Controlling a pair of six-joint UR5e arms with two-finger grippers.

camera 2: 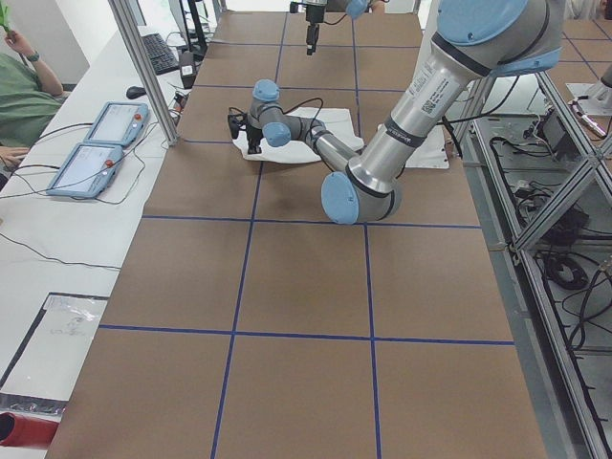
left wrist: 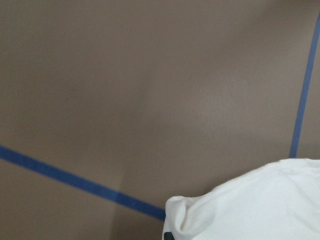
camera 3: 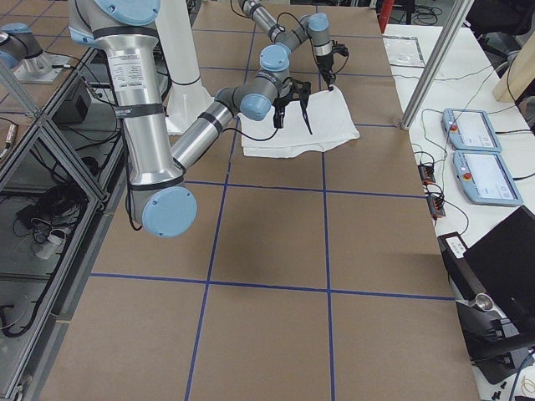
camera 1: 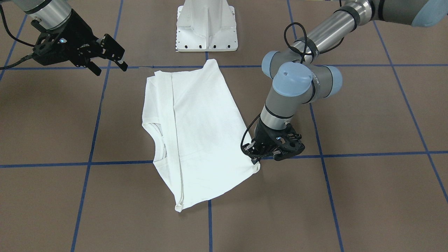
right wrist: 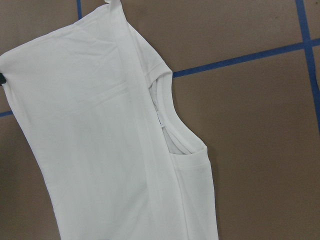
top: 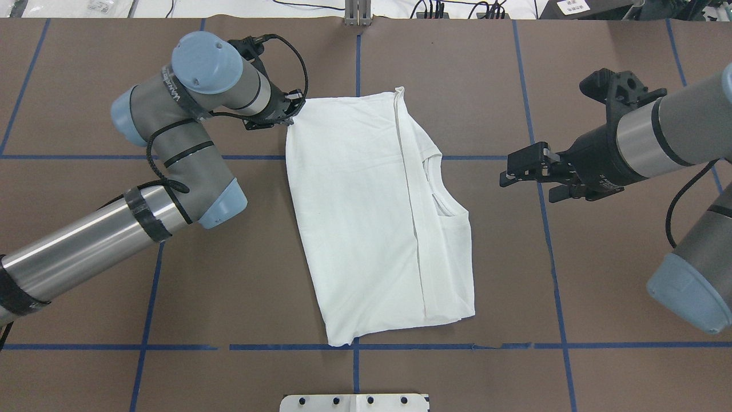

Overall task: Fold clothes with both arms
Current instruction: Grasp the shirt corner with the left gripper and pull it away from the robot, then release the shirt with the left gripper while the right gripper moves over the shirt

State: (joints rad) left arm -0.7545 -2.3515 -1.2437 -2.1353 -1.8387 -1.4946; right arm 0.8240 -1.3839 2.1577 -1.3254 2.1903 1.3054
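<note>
Left pincer (camera 1: 256, 158) tight on T-shirt (camera 1: 203, 133) corner

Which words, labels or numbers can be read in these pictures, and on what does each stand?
None can be read for certain.
On the left arm: white lettering, too blurred to read.
On the right gripper: small white lettering, too blurred.
On the T-shirt: no print shows.

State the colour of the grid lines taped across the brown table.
Blue; the thin tape grid lines show best in the overhead exterior view.
</note>
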